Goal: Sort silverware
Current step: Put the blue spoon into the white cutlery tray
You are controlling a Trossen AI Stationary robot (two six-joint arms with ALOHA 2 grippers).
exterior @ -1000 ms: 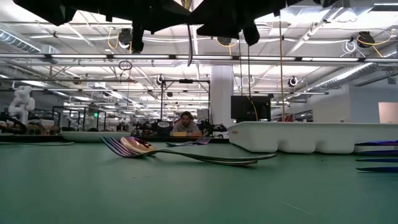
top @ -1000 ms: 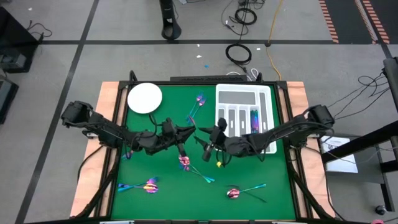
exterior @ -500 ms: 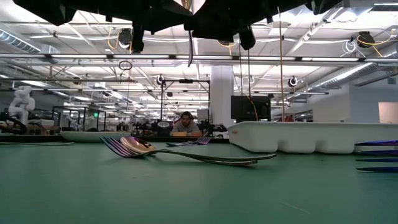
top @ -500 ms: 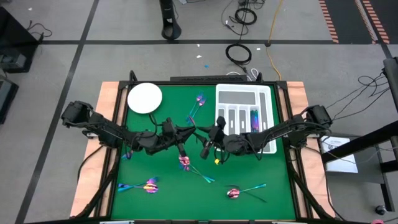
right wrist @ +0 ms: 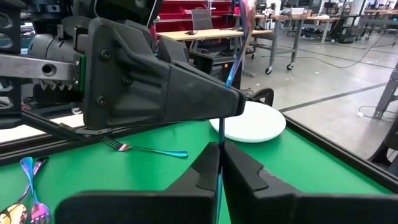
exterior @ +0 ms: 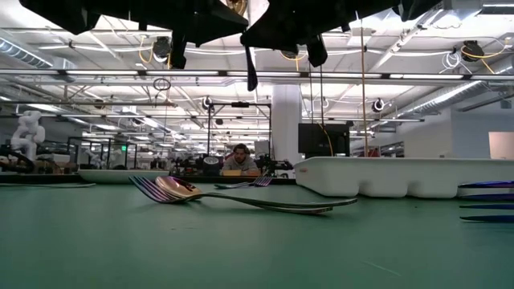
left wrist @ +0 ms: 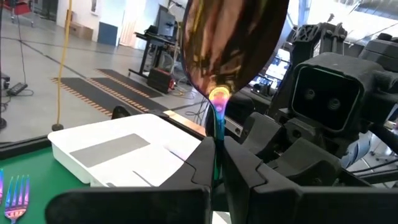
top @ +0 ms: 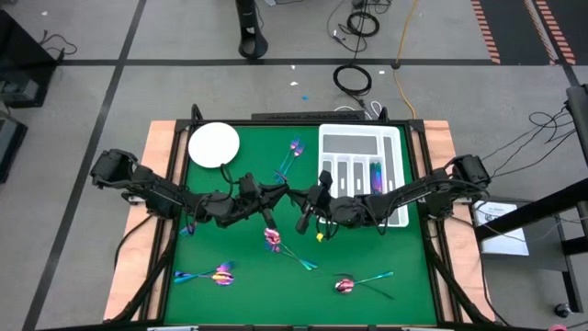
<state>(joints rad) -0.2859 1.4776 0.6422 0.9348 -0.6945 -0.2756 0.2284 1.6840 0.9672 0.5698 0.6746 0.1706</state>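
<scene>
Mid-air handover: left hand (left wrist: 216, 163) clamped on spoon (left wrist: 231, 46) handle, right hand (right wrist: 219, 163) clamped on it too. Next: left lets go, right carries to tray (top: 360, 140).

Bare green mat (top: 413, 267) near the front right corner — scattered silverware (top: 276, 241) clutters mid-table.

Glossy iridescent metal spoon (left wrist: 230, 43), matt black plastic left pincer (left wrist: 216, 163), smooth white tray (left wrist: 118, 152), matt green table (top: 248, 276).
</scene>
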